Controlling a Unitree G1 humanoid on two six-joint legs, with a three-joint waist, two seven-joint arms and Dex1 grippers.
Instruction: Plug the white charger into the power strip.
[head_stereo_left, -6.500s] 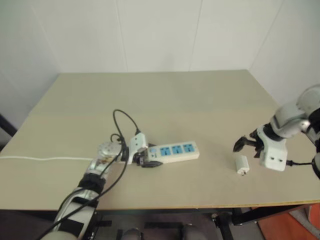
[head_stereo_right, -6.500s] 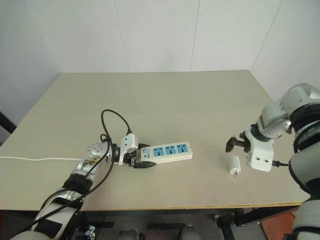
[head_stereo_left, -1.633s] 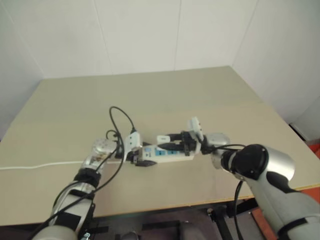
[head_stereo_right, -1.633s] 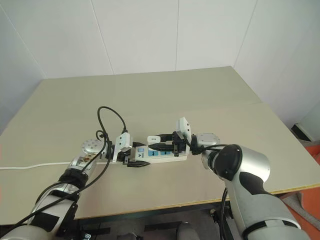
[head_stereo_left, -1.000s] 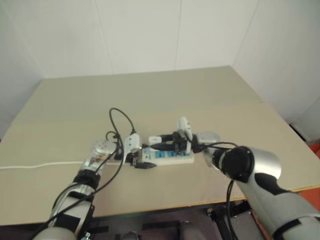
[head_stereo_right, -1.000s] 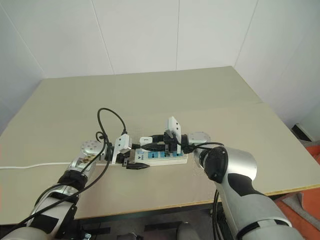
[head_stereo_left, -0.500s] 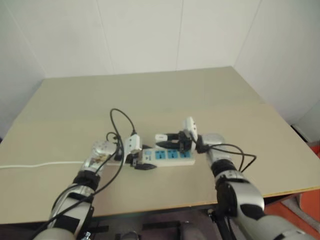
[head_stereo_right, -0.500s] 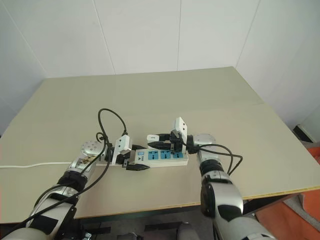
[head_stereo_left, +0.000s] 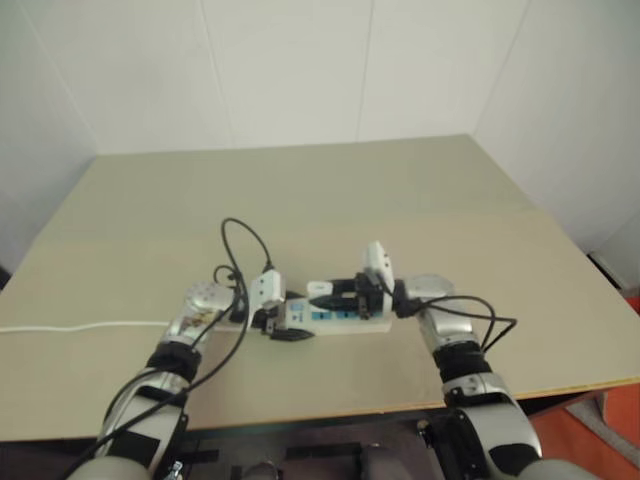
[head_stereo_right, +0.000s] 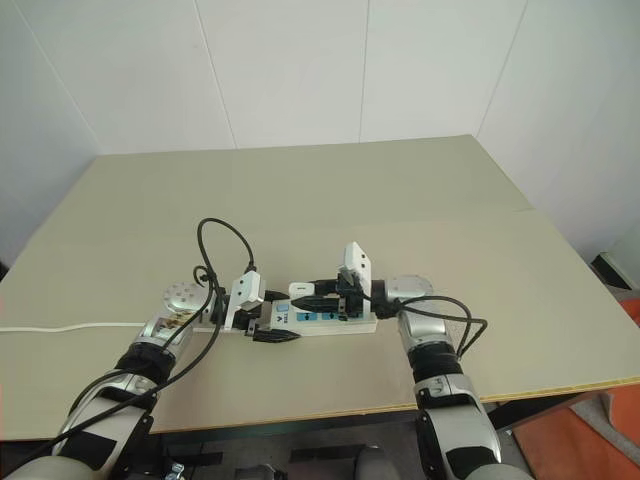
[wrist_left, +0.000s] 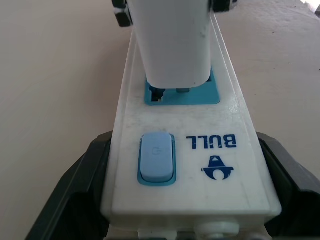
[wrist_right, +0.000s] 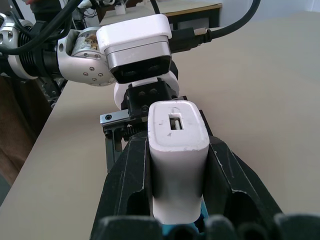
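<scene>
White charger: upright over the power strip, on the blue socket panel nearest the switch end. In the left wrist view its prongs are partly visible at the panel, a thin gap under the body; not fully seated. USB slot on its end face shows in the right wrist view.

Left to right across the surface:

- Thin white cord runs in from the left edge toward the strip.
- Left arm comes in from the lower left. Left claw is closed onto the switch end of the power strip; in its wrist view the black fingers press against both long sides of the strip, just by the pale blue rocker switch and the "BULL" lettering. A black cable loops up above this wrist.
- Power strip lies flat near the middle of the surface, long axis running left to right, the blue panels facing up.
- Right claw reaches in from the right, pointing toward the left claw. Its two black fingers are clamped on the charger's opposite sides, holding it over the strip. The two claws are near each other, facing along the strip.
- Right arm extends down to the near edge; a black cable loops beside its wrist.

Surface is pale beige, white walls behind.
</scene>
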